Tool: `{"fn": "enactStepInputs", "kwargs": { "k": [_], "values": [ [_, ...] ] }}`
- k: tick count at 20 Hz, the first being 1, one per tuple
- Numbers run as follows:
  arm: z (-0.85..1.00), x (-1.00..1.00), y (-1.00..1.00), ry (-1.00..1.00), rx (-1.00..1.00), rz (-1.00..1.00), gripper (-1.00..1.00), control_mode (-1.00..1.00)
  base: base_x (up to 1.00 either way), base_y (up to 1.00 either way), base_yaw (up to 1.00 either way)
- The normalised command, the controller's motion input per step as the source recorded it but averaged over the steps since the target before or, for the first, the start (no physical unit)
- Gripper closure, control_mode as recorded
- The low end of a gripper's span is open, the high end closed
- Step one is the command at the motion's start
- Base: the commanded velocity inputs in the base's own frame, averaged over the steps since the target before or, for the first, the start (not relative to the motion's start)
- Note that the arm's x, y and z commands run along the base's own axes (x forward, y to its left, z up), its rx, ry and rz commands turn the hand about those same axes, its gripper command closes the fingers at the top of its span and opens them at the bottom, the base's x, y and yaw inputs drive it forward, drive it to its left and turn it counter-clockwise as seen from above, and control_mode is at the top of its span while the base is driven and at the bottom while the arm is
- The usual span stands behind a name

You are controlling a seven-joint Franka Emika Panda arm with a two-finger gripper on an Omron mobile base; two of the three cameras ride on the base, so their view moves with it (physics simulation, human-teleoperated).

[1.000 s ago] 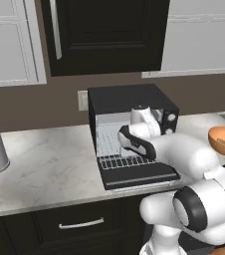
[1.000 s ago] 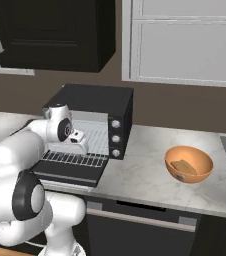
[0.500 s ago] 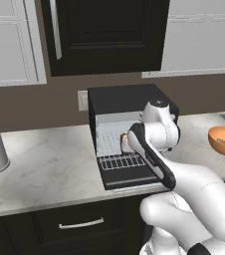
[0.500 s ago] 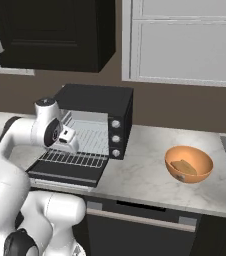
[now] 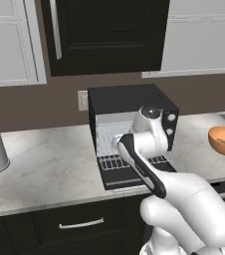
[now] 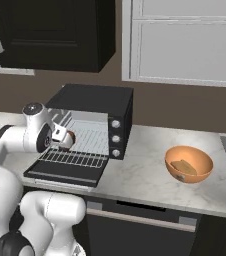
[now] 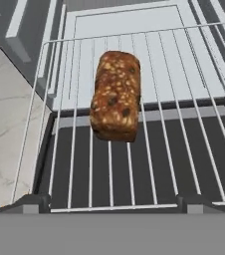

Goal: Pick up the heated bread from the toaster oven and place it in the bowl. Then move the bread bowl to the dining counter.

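fingers (image 6: 67,138) perhaps pinching the bread (image 7: 115,95), back from the rack's (image 7: 184,149) open front edge

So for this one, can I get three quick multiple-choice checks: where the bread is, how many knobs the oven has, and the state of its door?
1. Where is the bread?
A. in the bowl
B. on the wire rack
C. on the counter beside the canister

2. How many round knobs are on the oven front?
A. one
B. three
C. five

3. How does the oven door stand?
A. shut
B. dropped open
C. taken off and lying on the counter

Answers:
1 B: the hand view shows the bread lying on the wire rack.
2 B: the right base view shows three knobs stacked down the front of the oven.
3 B: the door is folded down flat in front of the open cavity.
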Motion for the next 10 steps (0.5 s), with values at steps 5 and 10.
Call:
{"fn": "enactStepInputs", "kwargs": {
  "k": [5,10],
  "values": [
    [-0.14,0.54,0.0,-0.01,-0.01,0.0,-1.0,-1.0,0.0,0.0,0.0],
    [-0.04,0.51,0.0,0.0,0.0,0.0,-1.0,-1.0,0.0,0.0,0.0]
  ]
}}
